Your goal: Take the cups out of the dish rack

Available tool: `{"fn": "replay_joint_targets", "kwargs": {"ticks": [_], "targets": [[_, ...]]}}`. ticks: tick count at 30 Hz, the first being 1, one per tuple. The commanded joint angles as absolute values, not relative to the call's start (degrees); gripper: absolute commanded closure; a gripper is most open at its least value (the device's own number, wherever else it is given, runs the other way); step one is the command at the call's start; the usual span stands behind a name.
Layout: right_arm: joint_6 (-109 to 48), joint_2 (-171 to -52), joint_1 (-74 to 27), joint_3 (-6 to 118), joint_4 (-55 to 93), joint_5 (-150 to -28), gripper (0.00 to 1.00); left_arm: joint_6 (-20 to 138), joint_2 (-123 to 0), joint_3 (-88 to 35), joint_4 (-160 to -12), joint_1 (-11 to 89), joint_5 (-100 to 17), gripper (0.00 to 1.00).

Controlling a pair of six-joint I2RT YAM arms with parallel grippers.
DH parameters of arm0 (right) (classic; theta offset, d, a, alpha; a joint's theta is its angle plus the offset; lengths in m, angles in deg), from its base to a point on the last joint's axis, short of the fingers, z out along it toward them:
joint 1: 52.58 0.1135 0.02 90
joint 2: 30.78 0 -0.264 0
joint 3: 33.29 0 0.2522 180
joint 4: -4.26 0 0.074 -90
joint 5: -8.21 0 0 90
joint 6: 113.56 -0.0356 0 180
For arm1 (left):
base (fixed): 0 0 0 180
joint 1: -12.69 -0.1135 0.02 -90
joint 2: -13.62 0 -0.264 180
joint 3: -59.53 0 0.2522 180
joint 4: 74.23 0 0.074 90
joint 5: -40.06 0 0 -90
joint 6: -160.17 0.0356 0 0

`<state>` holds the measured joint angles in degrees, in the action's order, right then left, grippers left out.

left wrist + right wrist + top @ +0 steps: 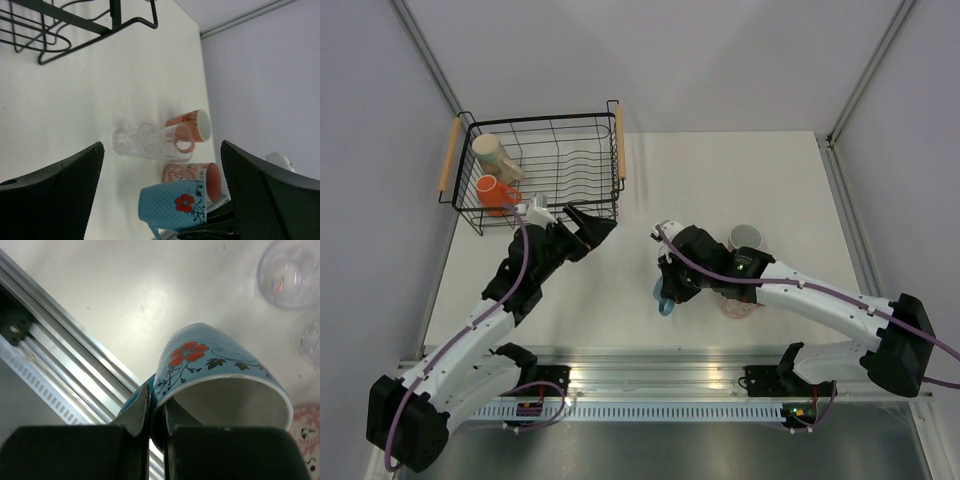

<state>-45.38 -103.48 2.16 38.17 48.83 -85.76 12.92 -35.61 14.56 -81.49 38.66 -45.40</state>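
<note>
Right gripper (154, 411) is clamping the blue mug (200, 365) by its rim, tilted beside the clear glasses (150, 142); left gripper (592, 226) is hanging wide open, empty, beside the dish rack (545, 120). Hazard — so narrow a pinch is risking a pivot that topples those glasses.

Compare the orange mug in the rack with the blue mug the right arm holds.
The orange mug looks plain orange; the blue mug is dotted blue with a red flower. The orange mug sits in the rack, untouched; the blue mug is outside it, pinched at the rim by the right end effector. Both have a handle.
</note>
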Motion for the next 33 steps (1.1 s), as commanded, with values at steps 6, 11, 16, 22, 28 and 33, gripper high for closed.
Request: {"fn": "replay_joint_targets", "kwargs": {"ticks": [6,11,16,22,28,33], "targets": [[-46.94,-108.46,3.75,38.31,63.81,-76.62,0.99,29.38,-39.73,5.34,-93.26,38.44,-51.61,0.00],[-46.41,-111.54,3.75,38.39,64.25,-73.98,0.99,31.22,-39.02,5.07,-93.53,38.44,-53.36,0.00],[-45.80,-114.62,3.75,39.01,64.69,-71.95,0.99,34.39,-40.60,2.35,-97.74,38.44,-56.96,0.00],[-45.71,-115.77,3.75,39.89,64.43,-71.33,0.99,35.89,-42.28,0.41,-99.59,38.44,-57.85,0.00],[-45.53,-114.28,3.75,41.91,66.71,-69.93,0.60,35.80,-42.63,0.06,-99.68,38.44,-57.50,0.00],[-45.09,-111.82,3.75,45.16,69.43,-67.91,0.48,36.15,-42.80,-0.90,-99.77,38.44,-58.02,0.00]]}}
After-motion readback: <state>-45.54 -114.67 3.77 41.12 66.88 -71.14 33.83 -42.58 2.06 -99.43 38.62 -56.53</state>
